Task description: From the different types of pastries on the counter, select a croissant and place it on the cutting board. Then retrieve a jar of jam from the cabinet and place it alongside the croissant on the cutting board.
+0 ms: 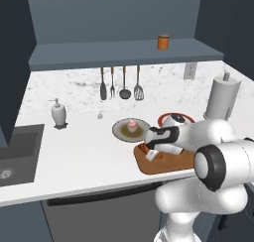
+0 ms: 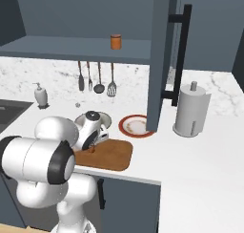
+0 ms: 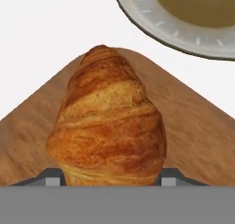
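**One croissant pinched over the board's far-left corner**

Croissant [image 3: 108, 126]: golden-brown, ridged and flaky, darker along the creases, tapering toward a blunt tip at upper centre of the hand view. Its wide end sits between the two finger tips at the bottom of that view, which press on either side of it. In the left base view the gripper [image 1: 150, 154] is low over the left end of the cutting board [image 1: 171, 164], the pastry a small brown shape at the fingers; whether it touches the wood cannot be told.

Cutting board: brown wood grain, rounded corner pointing toward the upper part of the hand view. Its front edge lies near the counter [image 1: 84, 151] edge. A grey-rimmed plate [image 1: 121, 132] holding the pink-frosted cupcake [image 1: 131, 125] sits just beyond the board's left corner; the red-rimmed plate [image 2: 136, 126] is just behind the board.

Open white worktop stretches left of the board toward the soap dispenser [image 1: 59, 113] and sink [image 1: 17, 154]. Paper-towel roll [image 2: 191, 110] stands at centre right.

Jar of jam [image 1: 163, 41]: orange, on the cabinet [image 1: 124, 52] ledge, upper centre. No readable writing on it.
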Robot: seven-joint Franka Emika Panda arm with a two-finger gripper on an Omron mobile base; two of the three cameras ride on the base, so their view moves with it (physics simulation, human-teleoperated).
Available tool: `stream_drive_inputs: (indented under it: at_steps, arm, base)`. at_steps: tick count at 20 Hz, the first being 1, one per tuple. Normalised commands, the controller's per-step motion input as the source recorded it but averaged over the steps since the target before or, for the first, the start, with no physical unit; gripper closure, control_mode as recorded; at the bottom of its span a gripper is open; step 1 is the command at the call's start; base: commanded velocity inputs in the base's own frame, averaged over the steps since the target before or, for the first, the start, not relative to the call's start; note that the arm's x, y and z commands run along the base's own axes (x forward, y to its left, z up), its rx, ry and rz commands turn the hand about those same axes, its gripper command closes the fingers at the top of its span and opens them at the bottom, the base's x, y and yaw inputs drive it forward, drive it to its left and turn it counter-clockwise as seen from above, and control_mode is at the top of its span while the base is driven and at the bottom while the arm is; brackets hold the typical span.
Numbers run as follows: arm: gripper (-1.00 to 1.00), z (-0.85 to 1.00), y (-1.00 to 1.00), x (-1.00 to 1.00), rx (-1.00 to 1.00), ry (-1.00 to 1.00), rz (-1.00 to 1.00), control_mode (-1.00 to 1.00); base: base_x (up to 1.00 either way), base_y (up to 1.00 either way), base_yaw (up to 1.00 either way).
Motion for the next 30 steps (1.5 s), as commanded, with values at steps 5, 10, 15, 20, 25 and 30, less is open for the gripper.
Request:
stream_drive_inputs:
  at_steps: [5, 10, 15, 20, 25, 30]
  arm:
    - [-1.00, -0.09, 0.00, 0.00, 0.00, 0.00, 0.00, -1.00]
    - [-1.00, 0.04, 0.00, -0.01, 0.00, 0.00, 0.00, -1.00]
    - [-1.00, 0.05, 0.00, -0.24, 0.00, 0.00, 0.00, -1.00]
    - [-1.00, 0.63, 0.00, -0.15, 0.00, -0.05, 0.00, -1.00]
    - [-1.00, 0.97, -0.02, -0.16, 0.00, -0.20, 0.00, -1.00]
    - [-1.00, 0.91, -0.12, -0.19, 0.00, -0.19, 0.00, -1.00]
  base:
    - [0.00, 0.00, 0.00]
    - [0.00, 0.00, 0.00]
    - [0.00, 0.00, 0.00]
    - [0.00, 0.00, 0.00]
    - [0.00, 0.00, 0.00]
    - [0.00, 0.00, 0.00]
